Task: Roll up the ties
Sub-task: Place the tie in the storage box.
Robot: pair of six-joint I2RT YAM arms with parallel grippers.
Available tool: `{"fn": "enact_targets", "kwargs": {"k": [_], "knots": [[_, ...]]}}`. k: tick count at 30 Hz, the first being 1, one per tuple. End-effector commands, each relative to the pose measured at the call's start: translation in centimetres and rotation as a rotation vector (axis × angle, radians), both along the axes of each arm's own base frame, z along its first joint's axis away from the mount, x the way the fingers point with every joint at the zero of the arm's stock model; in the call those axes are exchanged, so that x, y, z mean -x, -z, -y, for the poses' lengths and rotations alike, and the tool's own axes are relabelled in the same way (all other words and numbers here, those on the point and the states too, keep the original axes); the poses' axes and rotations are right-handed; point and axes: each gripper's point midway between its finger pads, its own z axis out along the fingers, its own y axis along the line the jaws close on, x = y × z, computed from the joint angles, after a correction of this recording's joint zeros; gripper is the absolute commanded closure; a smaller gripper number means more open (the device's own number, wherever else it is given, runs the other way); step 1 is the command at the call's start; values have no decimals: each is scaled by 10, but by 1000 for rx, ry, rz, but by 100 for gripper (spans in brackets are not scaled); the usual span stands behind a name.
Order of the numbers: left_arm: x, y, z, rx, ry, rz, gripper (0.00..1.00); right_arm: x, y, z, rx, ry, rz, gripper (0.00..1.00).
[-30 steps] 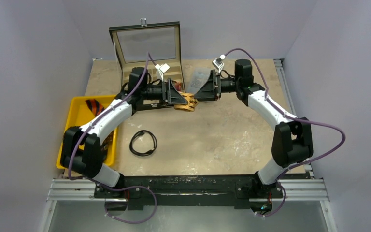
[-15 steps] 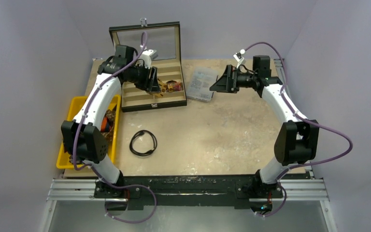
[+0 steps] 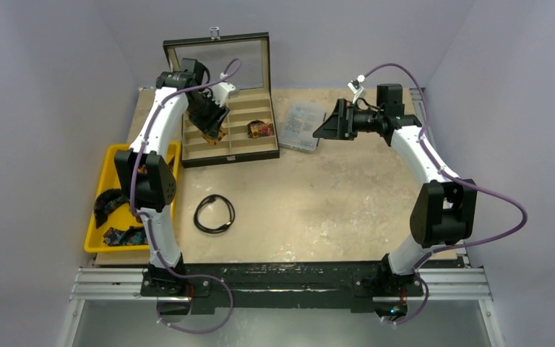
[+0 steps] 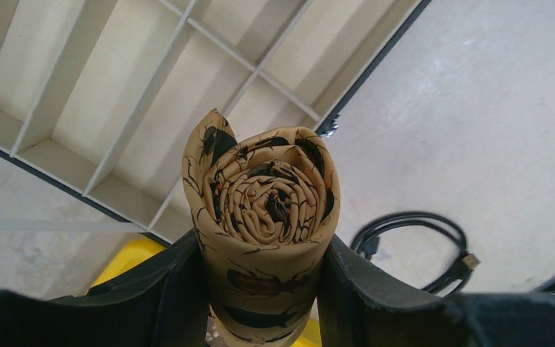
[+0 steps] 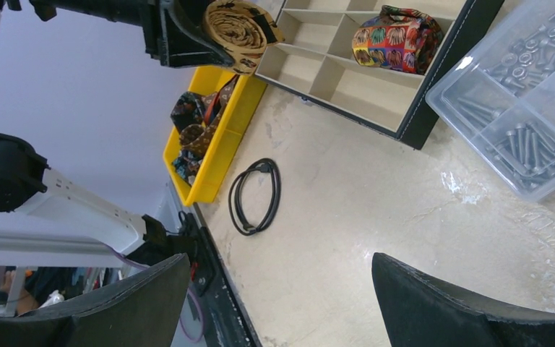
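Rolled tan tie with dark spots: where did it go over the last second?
The left hand carried the rolled tan spotted tie leftward to above the open black compartment case, gripping it throughout. The right hand drew away rightward, open. The black cable loop and clear plastic screw box stayed put.
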Motion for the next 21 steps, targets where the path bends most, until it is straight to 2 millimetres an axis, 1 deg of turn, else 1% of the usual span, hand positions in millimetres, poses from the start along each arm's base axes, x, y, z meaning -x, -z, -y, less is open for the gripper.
{"fn": "enact_targets", "kwargs": {"k": [1, 3, 5, 6, 9, 11, 14, 18, 21], "knots": [[-17, 8, -27, -136, 0, 0, 100, 1, -5, 1, 16, 2, 49, 2], [-8, 13, -13, -36, -108, -97, 100, 0, -4, 1, 16, 2, 48, 2], [-3, 21, -5, 27, -267, -170, 100, -1, -1, 2, 17, 3, 42, 2], [2, 31, -3, 44, -352, -211, 100, -1, -1, 2, 18, 3, 43, 2], [3, 45, -5, 64, -611, -248, 100, -2, 0, 3, 24, 3, 41, 2], [0, 51, -11, 54, -709, -232, 100, -3, 2, 3, 24, 1, 36, 2], [-6, 57, -14, 58, -775, -217, 100, -3, 3, 2, 26, -2, 30, 2], [-18, 63, -15, 72, -792, -186, 100, -3, 5, 2, 32, -7, 28, 2], [-26, 52, -12, 104, -783, -158, 100, -3, 8, 3, 36, -9, 19, 2]]}}
